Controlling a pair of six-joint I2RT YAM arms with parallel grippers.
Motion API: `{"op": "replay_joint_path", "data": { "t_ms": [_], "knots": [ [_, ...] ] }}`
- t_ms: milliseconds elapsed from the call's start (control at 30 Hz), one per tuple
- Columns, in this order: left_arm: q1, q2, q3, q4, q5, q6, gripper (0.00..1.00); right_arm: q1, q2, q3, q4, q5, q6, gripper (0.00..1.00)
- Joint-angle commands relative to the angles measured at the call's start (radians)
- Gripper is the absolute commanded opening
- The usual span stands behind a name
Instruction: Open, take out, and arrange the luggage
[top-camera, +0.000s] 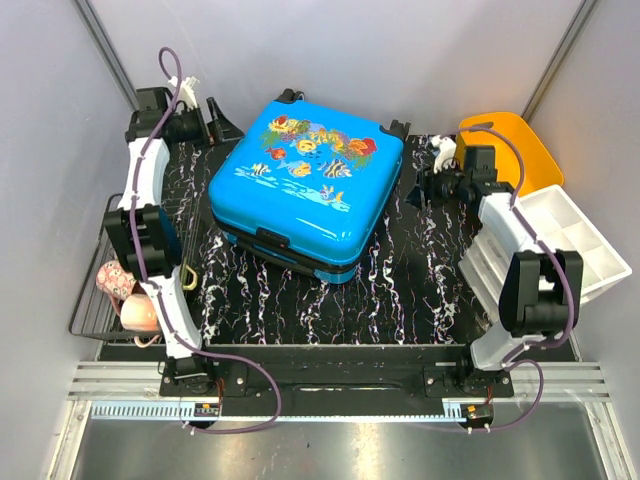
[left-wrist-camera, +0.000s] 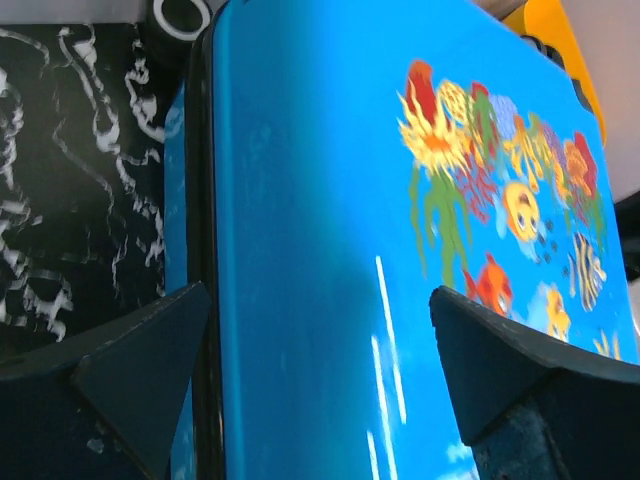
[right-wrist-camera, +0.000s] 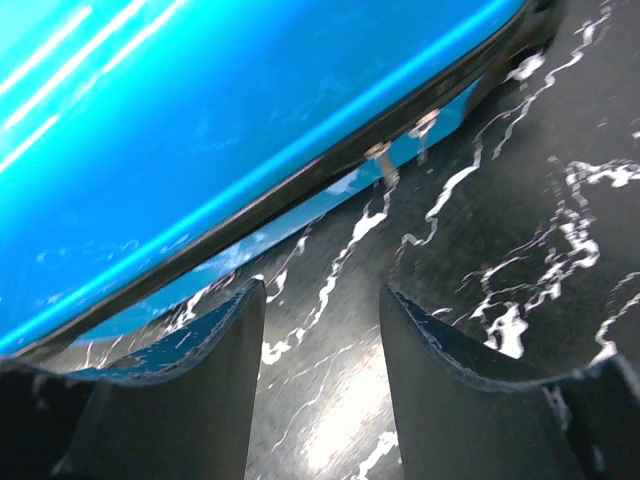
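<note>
The luggage (top-camera: 300, 180), a bright-blue hard-shell suitcase with a fish and coral print, lies flat and closed on the black marbled mat (top-camera: 400, 290). My left gripper (top-camera: 215, 118) hangs open by its back left corner. In the left wrist view the blue shell (left-wrist-camera: 320, 200) and its black zip band (left-wrist-camera: 205, 250) fill the space beyond the wide-apart fingers (left-wrist-camera: 130, 370) of the left gripper (left-wrist-camera: 320, 310). My right gripper (top-camera: 413, 190) is open beside the suitcase's right side, well above the mat. The right wrist view shows only mat between the fingers of the right gripper (right-wrist-camera: 318, 300). Two metal zip pulls (right-wrist-camera: 385, 158) hang from the luggage (right-wrist-camera: 200, 120) just ahead.
An orange bin (top-camera: 510, 145) stands at the back right, with a white compartment organiser (top-camera: 575, 235) in front of it. A wire basket (top-camera: 95, 290) with pink items sits at the left edge. A suitcase wheel (left-wrist-camera: 180, 14) shows at the far corner.
</note>
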Motion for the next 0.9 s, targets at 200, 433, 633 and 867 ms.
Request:
{"op": "replay_joint_path", "data": {
  "t_ms": [200, 433, 633, 867],
  "knots": [
    [-0.188, 0.237, 0.092, 0.313, 0.29, -0.189, 0.91, 0.037, -0.24, -0.225, 0.006, -0.117, -0.139, 0.57],
    [-0.246, 0.363, 0.254, 0.393, 0.396, -0.319, 0.73, 0.144, -0.327, -0.383, 0.032, -0.065, -0.204, 0.56],
    [-0.167, 0.245, 0.279, 0.308, 0.196, -0.229, 0.91, 0.3, -0.377, -0.443, 0.161, 0.029, -0.114, 0.56],
    [-0.02, -0.059, 0.169, 0.093, -0.104, 0.022, 0.99, 0.489, -0.342, -0.414, 0.346, 0.195, 0.032, 0.55]
  ]
}}
